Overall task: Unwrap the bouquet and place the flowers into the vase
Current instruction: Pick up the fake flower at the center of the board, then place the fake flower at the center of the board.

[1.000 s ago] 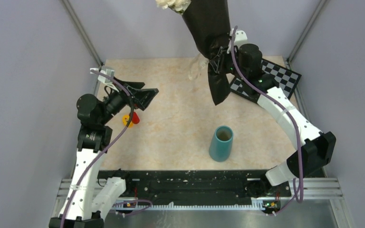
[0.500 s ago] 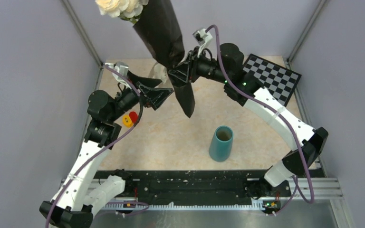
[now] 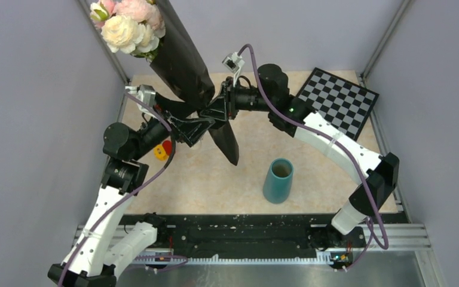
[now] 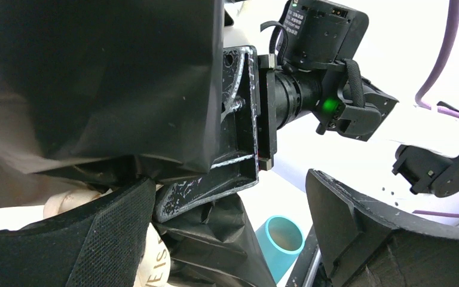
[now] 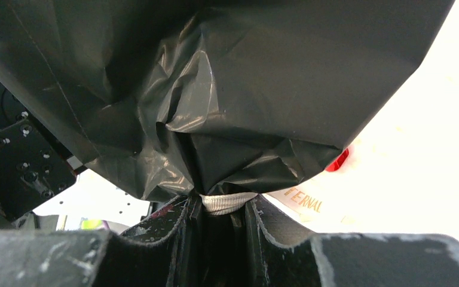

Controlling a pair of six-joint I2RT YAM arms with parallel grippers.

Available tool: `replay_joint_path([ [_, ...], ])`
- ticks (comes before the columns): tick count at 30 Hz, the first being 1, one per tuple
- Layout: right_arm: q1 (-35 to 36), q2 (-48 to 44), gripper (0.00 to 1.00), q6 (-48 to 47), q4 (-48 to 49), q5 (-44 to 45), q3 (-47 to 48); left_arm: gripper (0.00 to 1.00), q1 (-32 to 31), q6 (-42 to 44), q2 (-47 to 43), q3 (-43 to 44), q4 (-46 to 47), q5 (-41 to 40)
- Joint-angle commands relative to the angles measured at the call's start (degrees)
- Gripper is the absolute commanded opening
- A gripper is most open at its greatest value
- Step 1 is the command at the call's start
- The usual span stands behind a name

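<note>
The right fingers [image 5: 287,251] are clenched on the bouquet [image 3: 182,69] at its tied waist, where the cream ribbon [image 5: 227,202] bunches the glossy black paper [image 5: 245,78] between them. The bundle hangs in the air over the far-left part of the tabletop [image 3: 239,179], tilted. The flowers [image 3: 128,27], pink and cream heads, point up toward the far-left corner, and the tapered paper tail [image 3: 230,146] points down toward the middle.

The left fingers [image 4: 89,239] are spread wide and released, grasping nothing. They sit just beside the right fingers at the waist of the wrap, with crumpled paper between them; whether they touch it cannot be told.

The teal vase [image 3: 278,180] stands upright near the near edge, right of centre, well apart from the bouquet. A checkerboard [image 3: 337,98] lies in the far-right corner. A small red-and-yellow object [image 3: 162,149] rests near the left edge.
</note>
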Motion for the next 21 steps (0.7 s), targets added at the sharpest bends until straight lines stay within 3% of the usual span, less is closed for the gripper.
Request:
replay_joint_path([
  [1, 0.39, -5.00, 0.00, 0.21, 6.44, -5.10, -1.60, 0.99, -0.22, -1.93, 1.30, -1.49, 5.87, 5.25],
  [8, 0.35, -8.36, 0.00, 0.05, 8.67, -6.45, -4.65, 0.99, -0.06, 1.88, -3.14, -1.49, -5.31, -8.50],
  [21, 0.35, -12.62, 0.00, -0.19, 10.02, -4.53, -7.72, 0.99, 0.41, -2.32, -5.45, -1.37, -8.41, -6.05],
])
